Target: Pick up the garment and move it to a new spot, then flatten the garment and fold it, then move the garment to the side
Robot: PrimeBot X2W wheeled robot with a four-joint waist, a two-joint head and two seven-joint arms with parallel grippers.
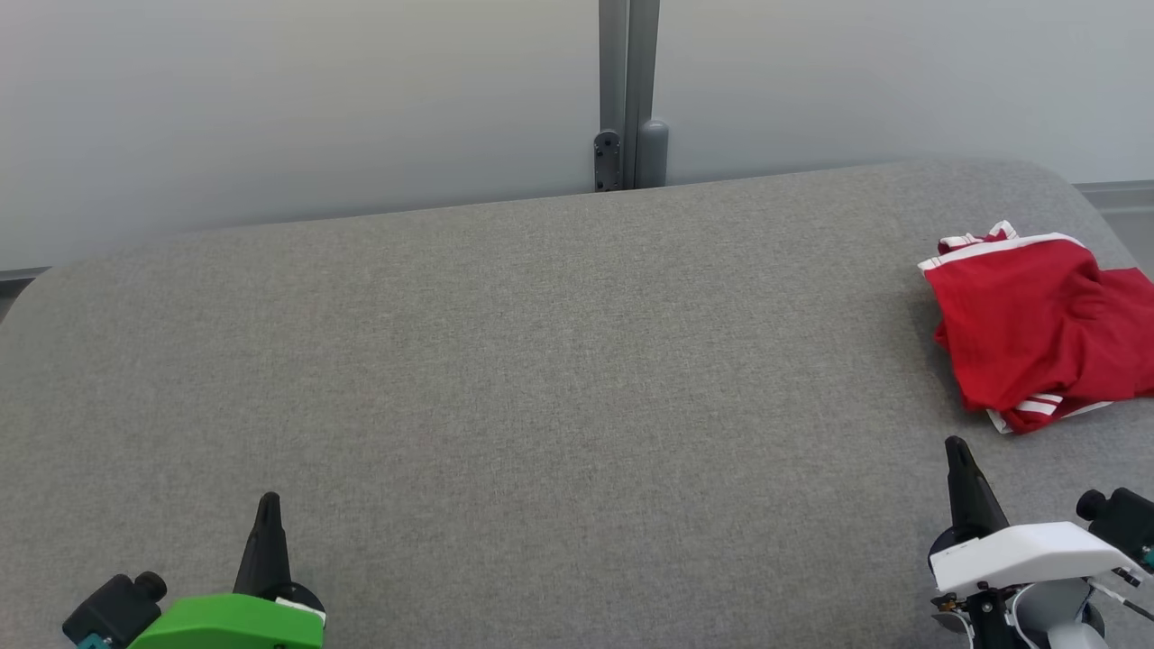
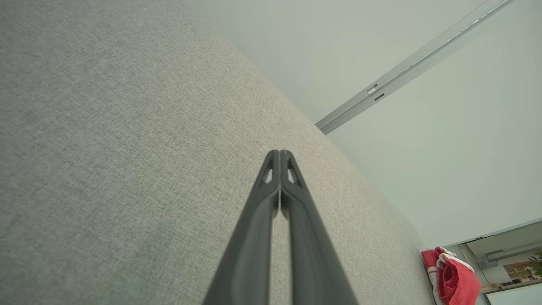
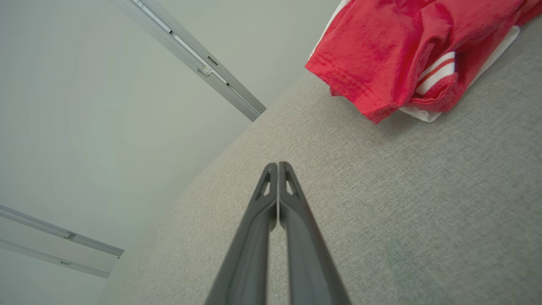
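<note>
Garment (image 1: 1037, 329) ahead of right end effector (image 1: 957, 445)

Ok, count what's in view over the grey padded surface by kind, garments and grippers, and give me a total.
Garments: 1, the red garment with white stripes
Grippers: 2, the left gripper and the right gripper, both shut
Total: 3

The grey cushion (image 1: 505, 379) lies bare left to middle — the red garment (image 1: 1037, 333) crowds its right end.

Even, soft, bright light; faint shadows; sharp focus; wide-angle stretch in wrist views
</note>
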